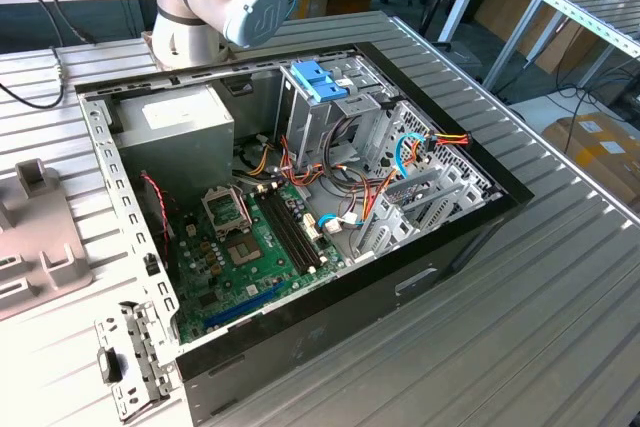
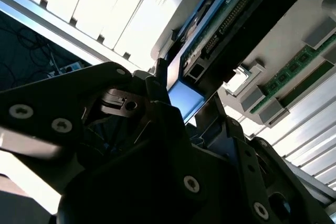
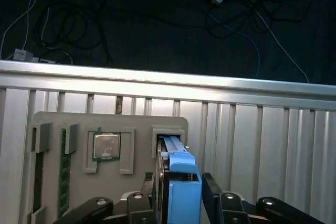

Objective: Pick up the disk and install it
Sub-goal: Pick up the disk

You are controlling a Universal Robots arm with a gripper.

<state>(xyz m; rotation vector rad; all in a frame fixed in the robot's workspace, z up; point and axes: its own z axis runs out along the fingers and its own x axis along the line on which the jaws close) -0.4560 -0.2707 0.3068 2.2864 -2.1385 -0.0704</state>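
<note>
The disk (image 3: 178,174) stands on edge in a slot of a grey holder (image 3: 136,124), with its blue rails and blue tab end towards the camera. My gripper (image 3: 181,195) has a dark finger on each side of the tab end and is still part open. In the second wrist view the disk (image 2: 231,19) runs away from the gripper (image 2: 185,103), showing its dark body and circuit board. Its far end sits inside the holder's slot.
The holder also carries a processor chip (image 3: 106,146) and a memory stick (image 3: 64,171). In the exterior view an open computer case (image 1: 300,197) lies on the ribbed metal table, with a drive cage and pale blue latch (image 1: 320,80). The table edge (image 3: 168,83) drops to a cabled floor.
</note>
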